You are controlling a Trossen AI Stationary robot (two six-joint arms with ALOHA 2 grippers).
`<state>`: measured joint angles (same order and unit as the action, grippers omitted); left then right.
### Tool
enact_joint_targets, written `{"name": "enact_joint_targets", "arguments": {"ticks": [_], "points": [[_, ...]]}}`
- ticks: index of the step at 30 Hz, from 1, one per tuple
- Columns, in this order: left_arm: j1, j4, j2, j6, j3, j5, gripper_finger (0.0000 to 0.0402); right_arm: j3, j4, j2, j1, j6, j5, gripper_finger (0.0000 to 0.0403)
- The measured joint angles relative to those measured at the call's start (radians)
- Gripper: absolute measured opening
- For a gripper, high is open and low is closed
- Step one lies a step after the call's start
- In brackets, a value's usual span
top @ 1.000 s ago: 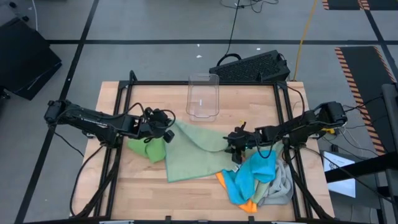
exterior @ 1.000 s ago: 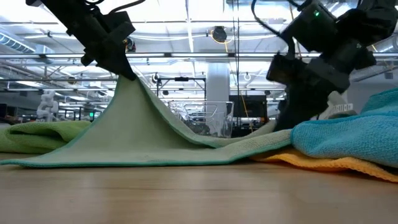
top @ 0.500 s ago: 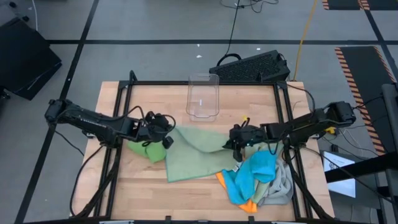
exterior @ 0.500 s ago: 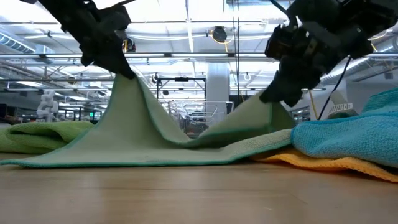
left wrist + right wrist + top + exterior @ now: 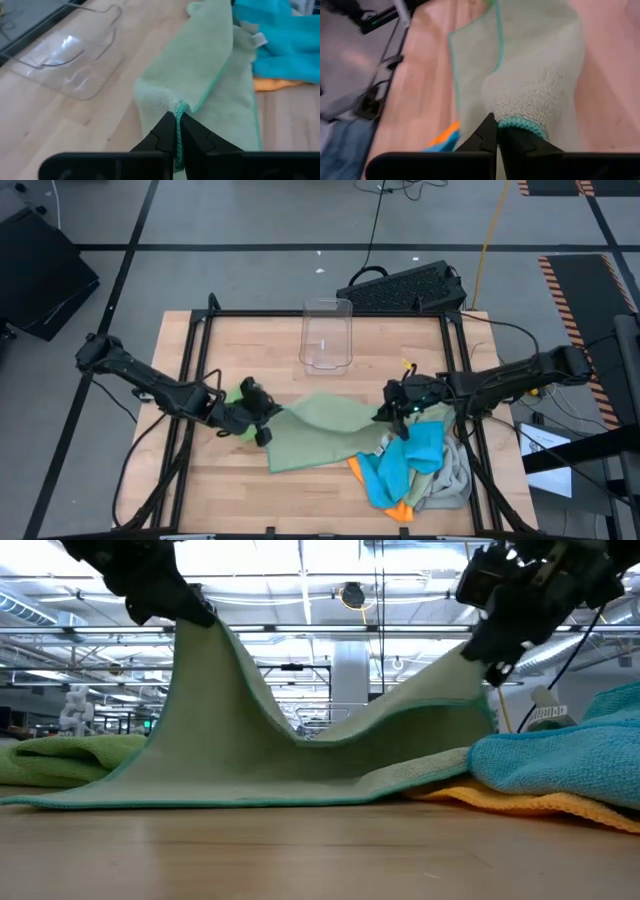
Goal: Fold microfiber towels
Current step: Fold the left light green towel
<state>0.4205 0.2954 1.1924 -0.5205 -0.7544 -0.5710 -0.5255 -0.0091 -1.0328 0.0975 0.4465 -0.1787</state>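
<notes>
Both pincers, left [image 5: 176, 131] and right [image 5: 496, 134], pinched shut on far corners of sage green towel [image 5: 318, 425], lifted mid-table with near edge on wood; best carried level toward near edge, keeping cloth taut, clear of pile [image 5: 415, 470] at right.

Bright green towel [image 5: 232, 423] mostly covered by left gripper [image 5: 262, 418] and sage green towel [image 5: 312, 430]. Orange towel [image 5: 362, 470] shows only edges beneath blue towel [image 5: 405, 460]. Light grey towel [image 5: 452, 478] partly buried on the right.
</notes>
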Motion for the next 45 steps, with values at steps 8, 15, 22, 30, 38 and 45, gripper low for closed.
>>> {"name": "enact_joint_targets", "arguments": {"ticks": [8, 15, 22, 30, 38, 45], "points": [[0.094, -0.077, 0.108, -0.006, 0.0, -0.026, 0.0026, 0.0, -0.08, 0.049, 0.003, 0.04, -0.062, 0.0002], [0.156, -0.08, 0.204, -0.019, 0.0, -0.032, 0.0026, 0.0, -0.074, 0.003, 0.005, 0.124, -0.09, 0.0002], [0.199, -0.088, 0.24, -0.042, 0.0, 0.039, 0.0026, 0.0, -0.018, 0.0, 0.007, 0.114, -0.142, 0.0011], [0.271, -0.087, 0.258, -0.062, -0.001, 0.059, 0.0026, -0.001, 0.023, 0.018, 0.009, 0.119, -0.15, 0.0012], [0.276, -0.049, 0.328, -0.078, -0.001, 0.05, 0.0026, -0.001, 0.035, 0.003, 0.031, 0.134, -0.139, 0.0013], [0.275, -0.068, 0.374, -0.068, -0.001, 0.085, 0.0026, -0.001, 0.035, 0.003, 0.042, 0.128, -0.139, 0.0013]]}}
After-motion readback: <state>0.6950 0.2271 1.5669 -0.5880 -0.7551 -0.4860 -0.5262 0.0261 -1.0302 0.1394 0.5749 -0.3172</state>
